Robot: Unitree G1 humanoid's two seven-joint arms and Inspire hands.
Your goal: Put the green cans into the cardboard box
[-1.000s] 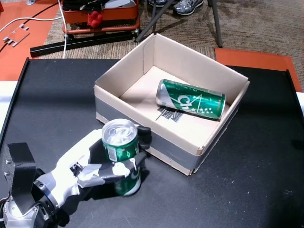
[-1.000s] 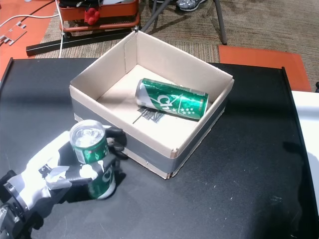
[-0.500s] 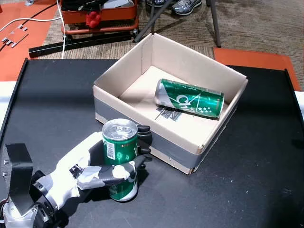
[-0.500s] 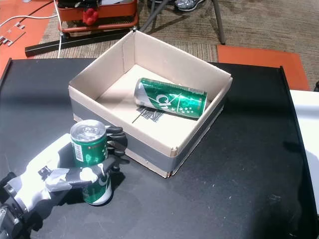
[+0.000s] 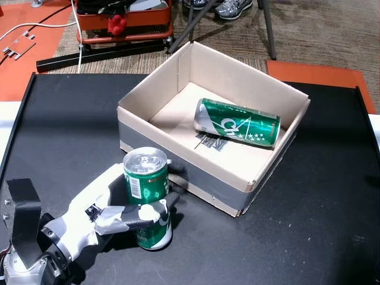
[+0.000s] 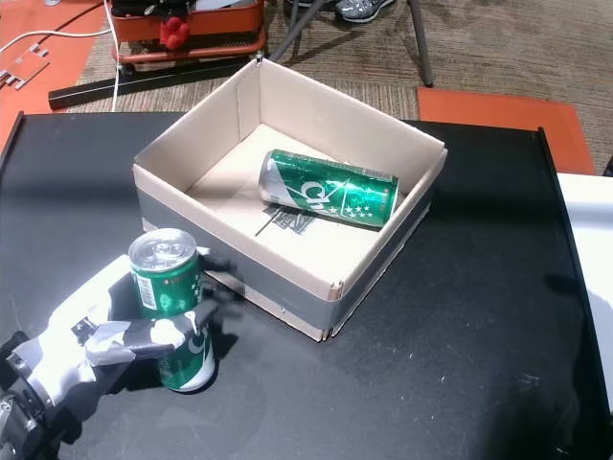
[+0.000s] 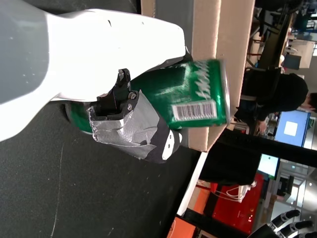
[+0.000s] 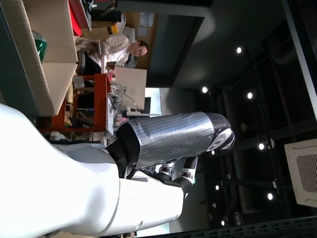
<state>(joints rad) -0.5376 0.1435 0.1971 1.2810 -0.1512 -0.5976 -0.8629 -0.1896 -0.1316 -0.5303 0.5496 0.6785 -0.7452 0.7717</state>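
The left hand (image 5: 113,211) is wrapped around an upright can (image 5: 146,196), thumb across its front and fingers behind, on the black table (image 5: 309,225). The can's long axis runs vertical, silver top up; its base looks to be at the table surface, though contact cannot be told. Just beyond the hand stands the box (image 5: 237,184), its grey-taped near wall between the held can and the box floor. A second can (image 5: 237,123) lies on its side inside the box, long axis across the floor, its silver end toward the hand's side. Past the box are a red cart (image 5: 127,21) and a black bar (image 5: 101,52) on the carpet. The right hand (image 8: 163,148) shows only in the two wrist views, raised with fingers apart, holding nothing.
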